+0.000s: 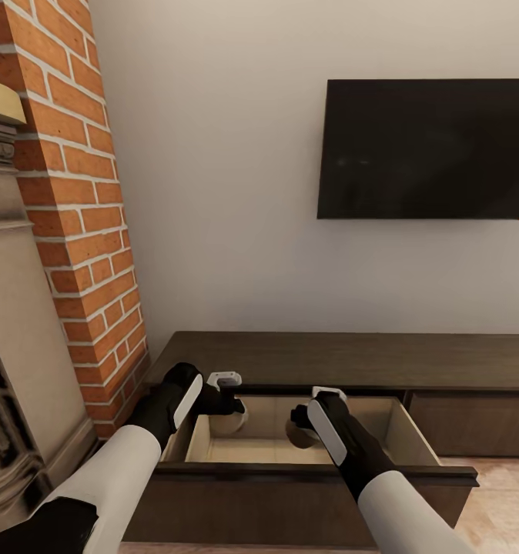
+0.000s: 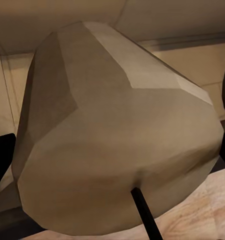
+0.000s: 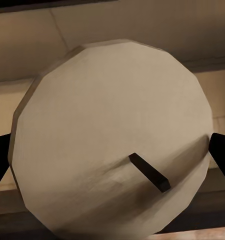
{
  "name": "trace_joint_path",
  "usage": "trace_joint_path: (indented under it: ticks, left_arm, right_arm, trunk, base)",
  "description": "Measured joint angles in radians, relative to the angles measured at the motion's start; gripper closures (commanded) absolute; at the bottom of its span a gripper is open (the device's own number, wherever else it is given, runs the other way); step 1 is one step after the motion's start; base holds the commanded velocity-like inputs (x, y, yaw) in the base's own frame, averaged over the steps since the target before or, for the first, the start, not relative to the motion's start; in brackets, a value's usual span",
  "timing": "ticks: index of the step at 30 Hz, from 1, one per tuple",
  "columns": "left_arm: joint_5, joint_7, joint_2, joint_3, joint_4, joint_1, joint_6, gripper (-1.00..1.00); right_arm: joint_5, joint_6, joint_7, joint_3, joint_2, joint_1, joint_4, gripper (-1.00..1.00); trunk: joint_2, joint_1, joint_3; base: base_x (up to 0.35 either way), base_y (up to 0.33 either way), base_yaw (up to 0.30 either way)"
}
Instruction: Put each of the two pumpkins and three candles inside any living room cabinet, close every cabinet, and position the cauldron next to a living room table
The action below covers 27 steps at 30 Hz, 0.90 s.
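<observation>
Holding a pale candle apiece, the left gripper (image 1: 230, 402) and right gripper (image 1: 302, 422) each pinch one (image 2: 117, 135) (image 3: 112, 140) over the cabinet's (image 1: 352, 358) open drawer (image 1: 306, 473) — next they likely just lower and let go.

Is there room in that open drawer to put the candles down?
Yes, likely. The drawer's pale floor looks bare between its side walls, widest toward its right wall. It is crowded near the back, where the left gripper and right gripper each hold a candle. The cabinet top also looks bare.
</observation>
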Motion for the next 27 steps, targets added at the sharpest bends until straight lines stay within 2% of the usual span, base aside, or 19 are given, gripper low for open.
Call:
trace_joint_path:
  ticks: [5,9,20,27]
  left_arm:
    - [-0.001,0.0,0.0,0.0,0.0,0.0,0.001,1.0]
    - [-0.002,0.0,0.0,0.0,0.001,0.0,0.002,1.0]
    - [-0.003,-0.001,0.0,0.0,0.001,0.0,0.018,1.0]
    - [-0.003,-0.001,0.0,0.0,0.0,0.0,0.025,1.0]
  right_arm:
    - [0.004,-0.033,-0.005,0.006,0.0,0.0,0.003,1.0]
    - [0.002,-0.051,-0.007,0.007,0.0,0.0,0.007,1.0]
    - [0.001,-0.057,-0.007,0.007,0.001,0.0,0.009,1.0]
    - [0.0,-0.057,-0.007,0.007,0.001,0.0,0.009,1.0]
  trunk:
    - [0.0,0.0,0.0]
    - [0.0,0.0,0.0]
    - [0.0,0.0,0.0]
    - [0.0,0.0,0.0]
  base:
    - [0.028,0.0,0.0]
    - [0.196,0.0,0.0]
    - [0.136,0.0,0.0]
    - [0.036,0.0,0.0]
